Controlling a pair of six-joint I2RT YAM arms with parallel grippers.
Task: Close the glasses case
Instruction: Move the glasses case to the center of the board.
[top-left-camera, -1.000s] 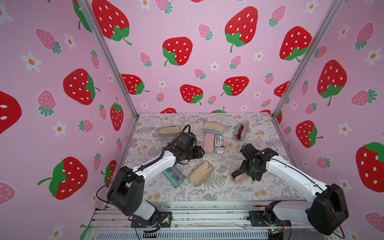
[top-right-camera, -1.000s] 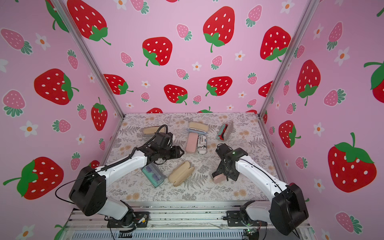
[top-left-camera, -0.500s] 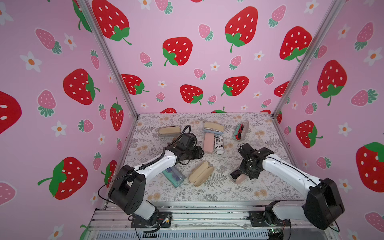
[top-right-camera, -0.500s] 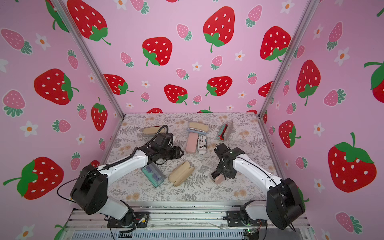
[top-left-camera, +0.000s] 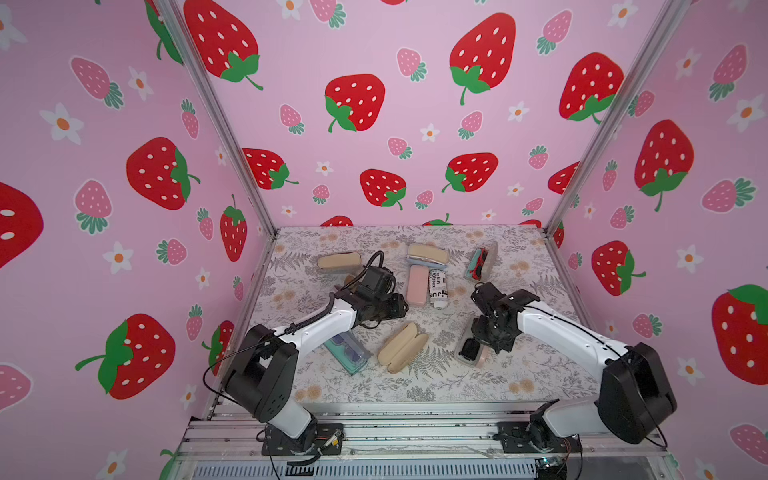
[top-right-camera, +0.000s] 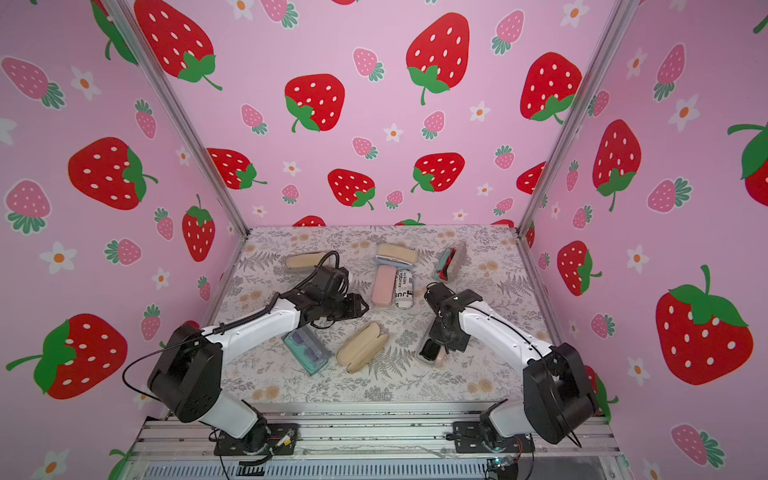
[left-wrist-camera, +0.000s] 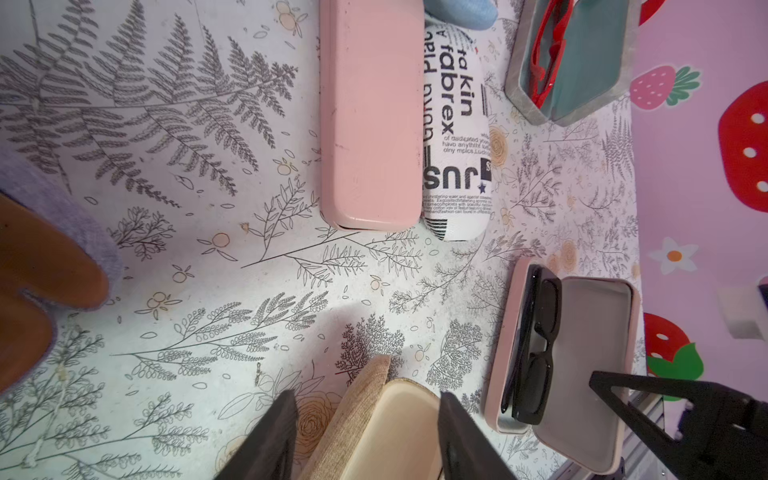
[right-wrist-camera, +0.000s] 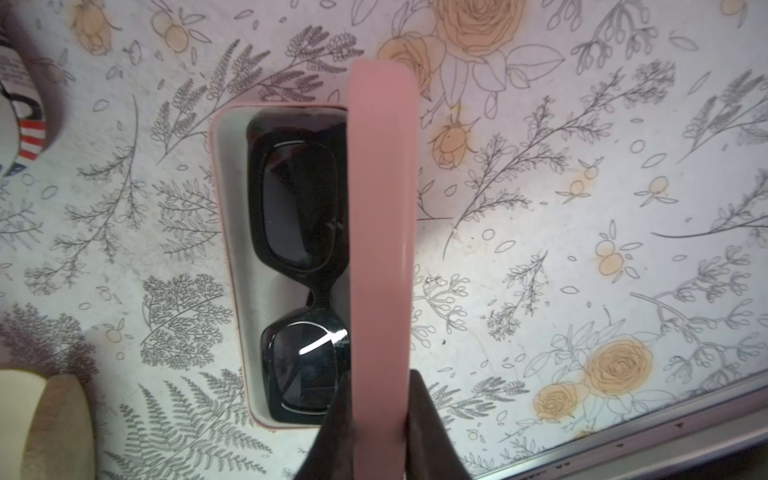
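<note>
The pink glasses case (right-wrist-camera: 382, 249) lies open near the front right, black sunglasses (right-wrist-camera: 291, 216) in its grey-lined tray. Its lid stands on edge over the tray. My right gripper (right-wrist-camera: 376, 386) is shut on the lid's edge, one finger on each face. Both top views show this case (top-left-camera: 471, 353) (top-right-camera: 432, 353) under the right gripper (top-left-camera: 484, 332) (top-right-camera: 444, 332). The left wrist view shows the same case (left-wrist-camera: 582, 374) with the lid raised. My left gripper (left-wrist-camera: 368, 399) (top-left-camera: 399, 305) hangs open over one end of an open beige case (left-wrist-camera: 395, 424) and grips nothing.
The beige open case (top-left-camera: 402, 347) lies mid-front, a teal case with glasses (top-left-camera: 347, 353) under the left arm. Behind are a closed pink case (top-left-camera: 417, 284), a newsprint case (top-left-camera: 438, 286), a grey case with red glasses (top-left-camera: 482, 259) and two beige cases (top-left-camera: 338, 262) (top-left-camera: 428, 254).
My right gripper has closed onto the pink case's lid and shifted slightly left, toward the case. The left arm has hardly moved.
</note>
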